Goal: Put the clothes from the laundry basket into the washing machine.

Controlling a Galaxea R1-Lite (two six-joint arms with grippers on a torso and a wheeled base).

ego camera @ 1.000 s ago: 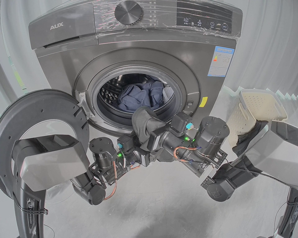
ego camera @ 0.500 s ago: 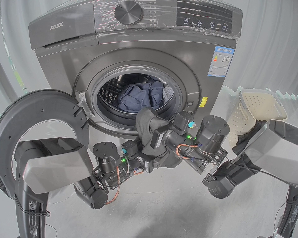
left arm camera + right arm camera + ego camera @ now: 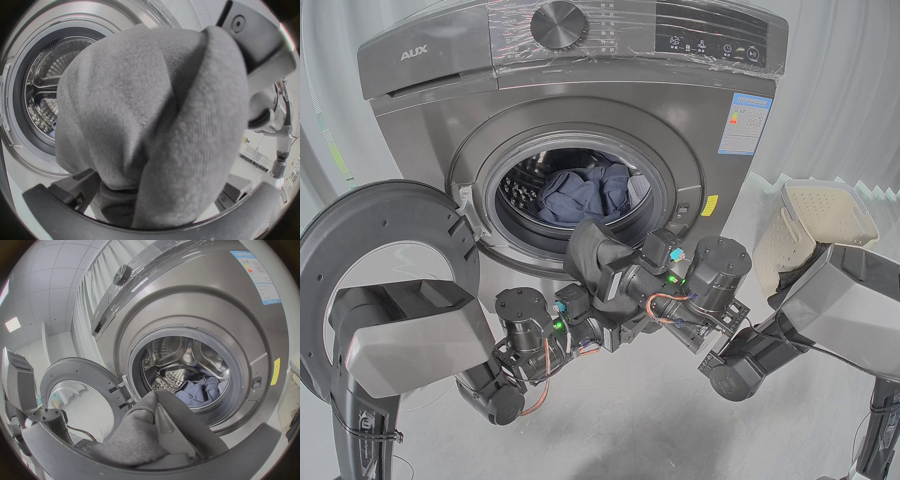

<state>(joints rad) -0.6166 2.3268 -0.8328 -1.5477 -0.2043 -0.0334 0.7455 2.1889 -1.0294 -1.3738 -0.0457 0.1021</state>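
1. The washing machine (image 3: pixel 575 106) stands on the far side of the floor (image 3: pixel 650 406), its round door (image 3: pixel 381 219) swung wide open to the left
2. In the drum (image 3: pixel 175 355) we see blue clothes (image 3: pixel 581 190) heaped toward the right of the opening
3. A dark grey garment (image 3: pixel 589 247) bulges up at the near lower rim of the opening, just outside the drum, held in the right gripper and hanging between the left gripper's open fingers
4. The left gripper (image 3: pixel 606 328) sits under the garment's near side; the right gripper (image 3: pixel 615 278) comes in from the right, just above it, the two close together
5. The left gripper is wide open and the right one nearly shut, though the cloth covers their ends
6. The cream laundry basket (image 3: pixel 819 219) stands just right of the machine, with a dark cloth (image 3: pixel 800 275) at its near edge, partly behind the right arm
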